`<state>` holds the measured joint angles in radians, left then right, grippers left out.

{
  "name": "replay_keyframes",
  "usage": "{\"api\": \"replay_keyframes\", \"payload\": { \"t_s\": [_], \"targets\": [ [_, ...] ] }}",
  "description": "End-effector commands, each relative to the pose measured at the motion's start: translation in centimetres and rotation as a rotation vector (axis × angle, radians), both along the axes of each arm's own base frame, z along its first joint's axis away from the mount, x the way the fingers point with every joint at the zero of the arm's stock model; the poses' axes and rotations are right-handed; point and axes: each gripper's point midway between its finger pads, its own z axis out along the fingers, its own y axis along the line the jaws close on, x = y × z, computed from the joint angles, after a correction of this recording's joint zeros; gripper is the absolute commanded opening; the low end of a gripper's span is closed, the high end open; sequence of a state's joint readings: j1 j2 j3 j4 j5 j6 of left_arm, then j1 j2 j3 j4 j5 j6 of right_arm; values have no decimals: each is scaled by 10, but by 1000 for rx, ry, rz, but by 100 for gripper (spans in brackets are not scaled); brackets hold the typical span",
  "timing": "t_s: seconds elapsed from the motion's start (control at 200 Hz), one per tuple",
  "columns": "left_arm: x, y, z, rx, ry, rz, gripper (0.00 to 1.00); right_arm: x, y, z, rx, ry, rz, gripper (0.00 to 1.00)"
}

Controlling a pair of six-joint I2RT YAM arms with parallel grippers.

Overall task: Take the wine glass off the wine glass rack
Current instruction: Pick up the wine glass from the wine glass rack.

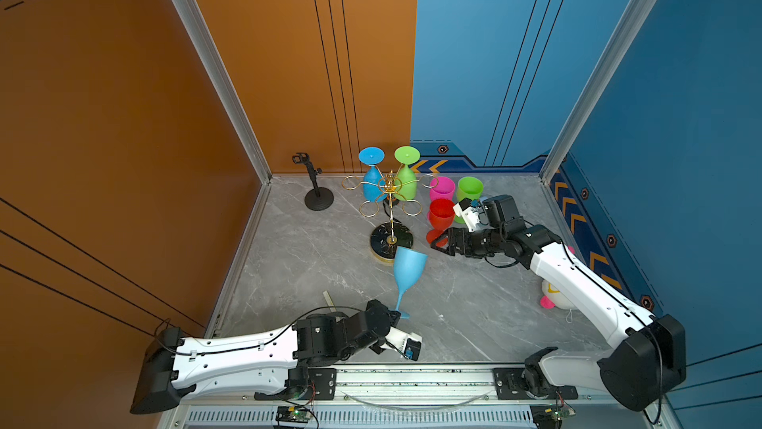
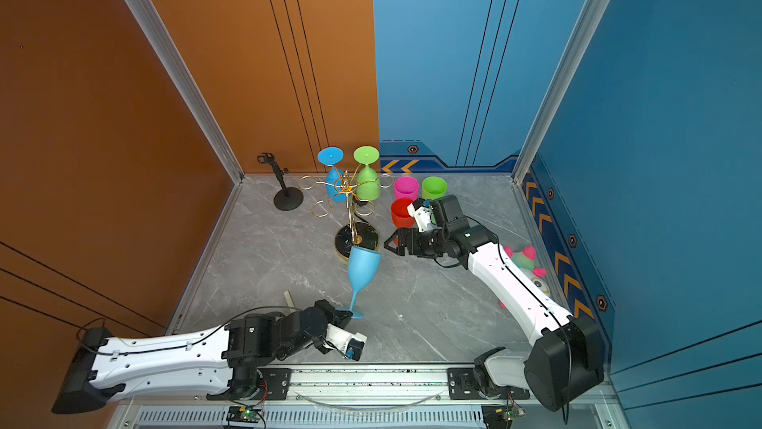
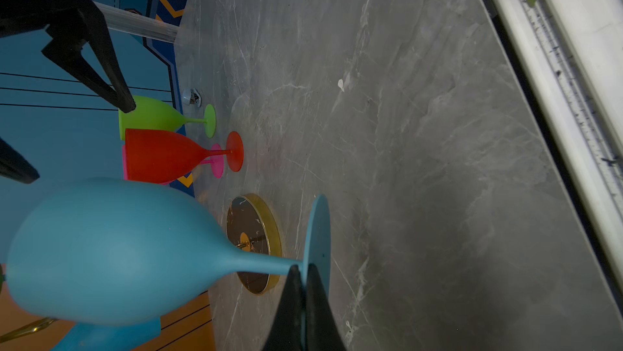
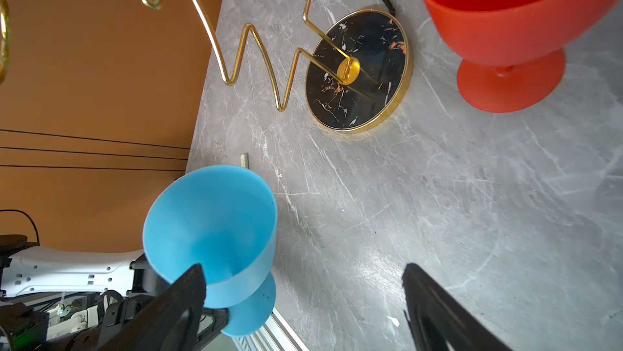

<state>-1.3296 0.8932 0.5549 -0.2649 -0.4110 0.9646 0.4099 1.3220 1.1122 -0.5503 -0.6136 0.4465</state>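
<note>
The gold wire wine glass rack [image 1: 391,188] stands at the back on its black marbled base [image 4: 359,69]. A blue glass [image 1: 372,183] and a green glass [image 1: 406,183] hang upside down from its rings. In front of the rack, a second blue wine glass [image 1: 409,268] is upright and off the rack. My left gripper [image 3: 305,270] is shut on the rim of its foot [image 3: 318,231], clear of the table. My right gripper [image 1: 438,241] is open and empty, to the right of the rack's base beside a red glass [image 1: 441,213].
Pink [image 1: 442,188] and green [image 1: 470,188] glasses stand behind the red one. A short black stand [image 1: 317,194] is at the back left. A plush toy [image 1: 552,297] lies by the right wall under my right arm. A metal rail [image 1: 412,381] runs along the front edge.
</note>
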Motion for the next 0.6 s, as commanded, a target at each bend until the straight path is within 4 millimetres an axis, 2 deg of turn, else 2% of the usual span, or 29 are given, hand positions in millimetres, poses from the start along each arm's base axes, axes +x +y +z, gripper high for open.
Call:
{"api": "replay_keyframes", "payload": {
  "t_s": [0.0, 0.34, 0.596],
  "targets": [
    [12, -6, 21, -26, -200, -19, 0, -4, 7, 7, 20, 20, 29, 89],
    [19, 4, -2, 99, -335, -52, 0, -12, 19, 5, 9, 37, 86, 79],
    [27, 8, -6, 158, -419, -43, 0, -15, 23, 3, 7, 45, 105, 70]
  ]
}}
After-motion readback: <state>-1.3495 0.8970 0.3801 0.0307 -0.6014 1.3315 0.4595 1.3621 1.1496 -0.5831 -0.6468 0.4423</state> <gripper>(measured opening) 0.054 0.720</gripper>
